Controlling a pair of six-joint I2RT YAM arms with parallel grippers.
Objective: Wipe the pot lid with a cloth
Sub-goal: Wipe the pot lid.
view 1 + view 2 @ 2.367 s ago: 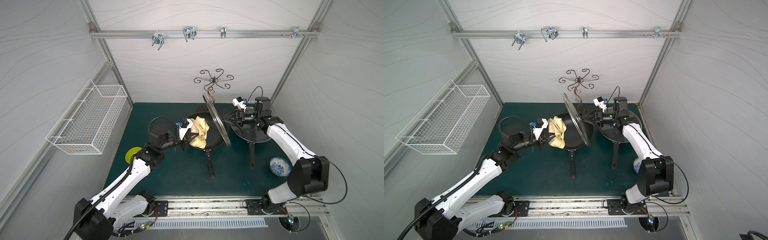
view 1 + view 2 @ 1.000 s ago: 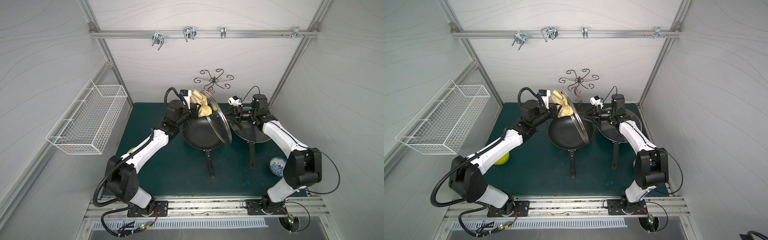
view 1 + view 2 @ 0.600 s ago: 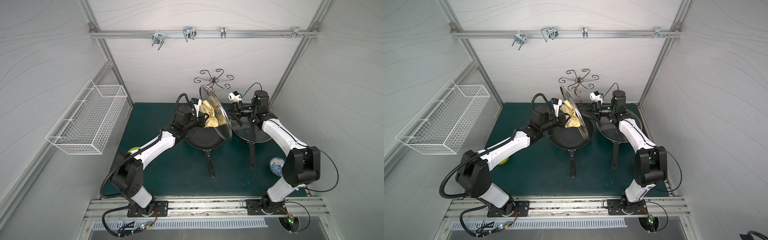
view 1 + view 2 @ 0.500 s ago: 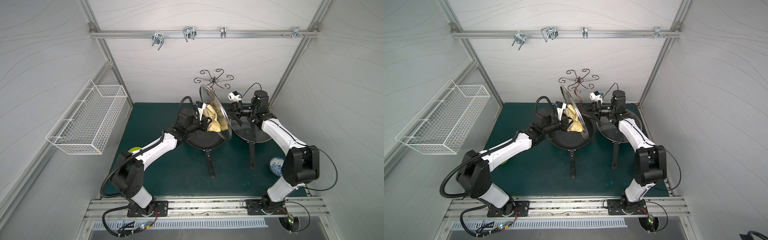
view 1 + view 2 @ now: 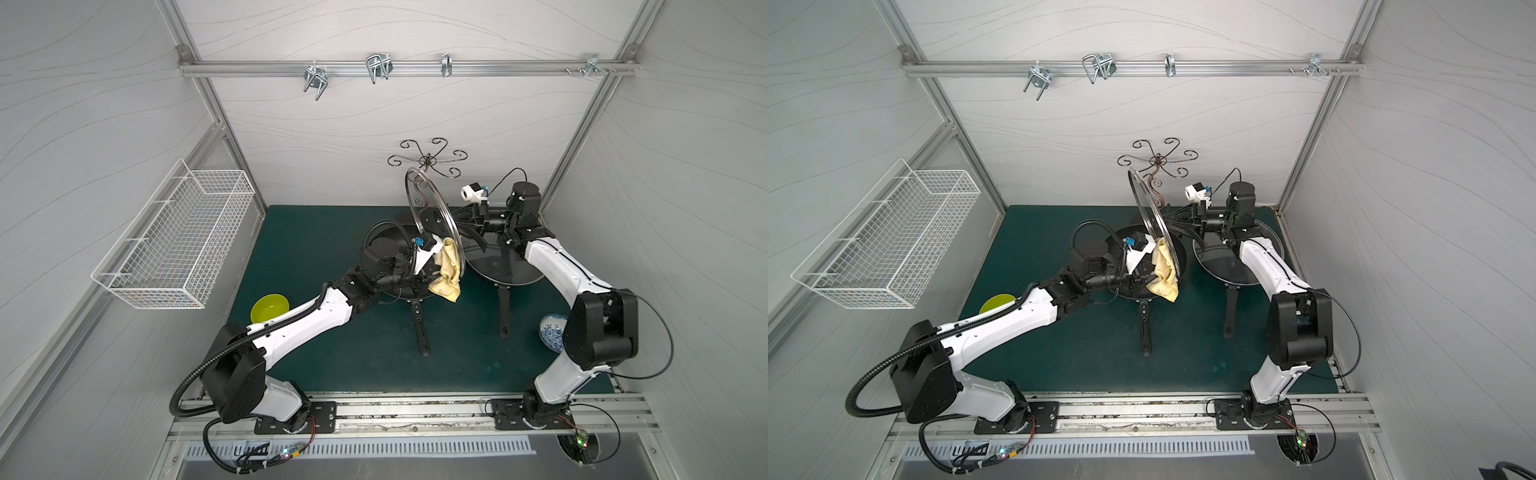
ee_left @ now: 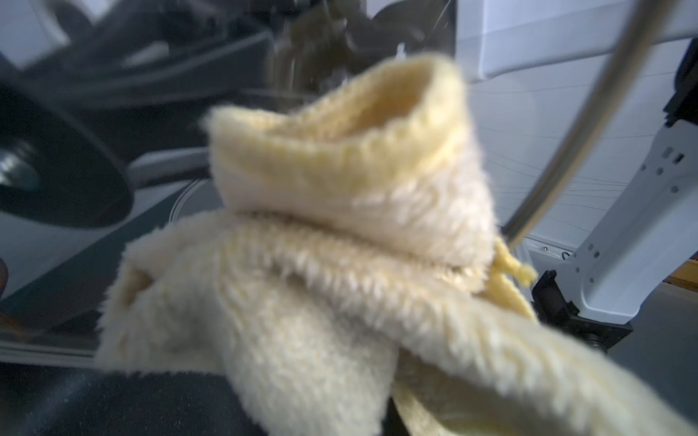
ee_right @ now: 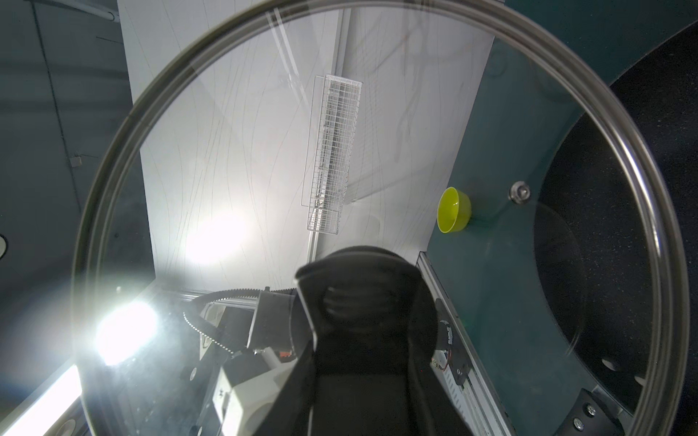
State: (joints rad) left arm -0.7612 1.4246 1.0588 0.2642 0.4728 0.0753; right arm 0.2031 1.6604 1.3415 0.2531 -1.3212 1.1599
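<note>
The pot lid [image 5: 432,216] [image 5: 1150,220] is a glass disc with a metal rim, held up on its edge above the pans. My right gripper [image 5: 463,218] [image 5: 1179,218] is shut on its black knob [image 7: 362,298], seen through the glass in the right wrist view. The pale yellow cloth [image 5: 446,274] [image 5: 1163,270] is bunched in my left gripper [image 5: 434,270] [image 5: 1148,270], which is shut on it. It presses against the lid's lower near part, on the face away from the knob. The cloth [image 6: 340,245] fills the left wrist view and hides the fingers; the lid's rim [image 6: 566,151] shows beside it.
Two black pans rest on the green mat, one [image 5: 399,291] under my left wrist, one [image 5: 505,266] under my right arm, handles pointing to the front. A lime-green bowl [image 5: 270,307] stands at the left, a blue-patterned bowl [image 5: 550,332] at the right. A wire basket [image 5: 178,245] hangs on the left wall.
My left gripper has carried the cloth along the lid's face, from its far upper edge down to its near lower edge. The right arm has kept the lid almost still.
</note>
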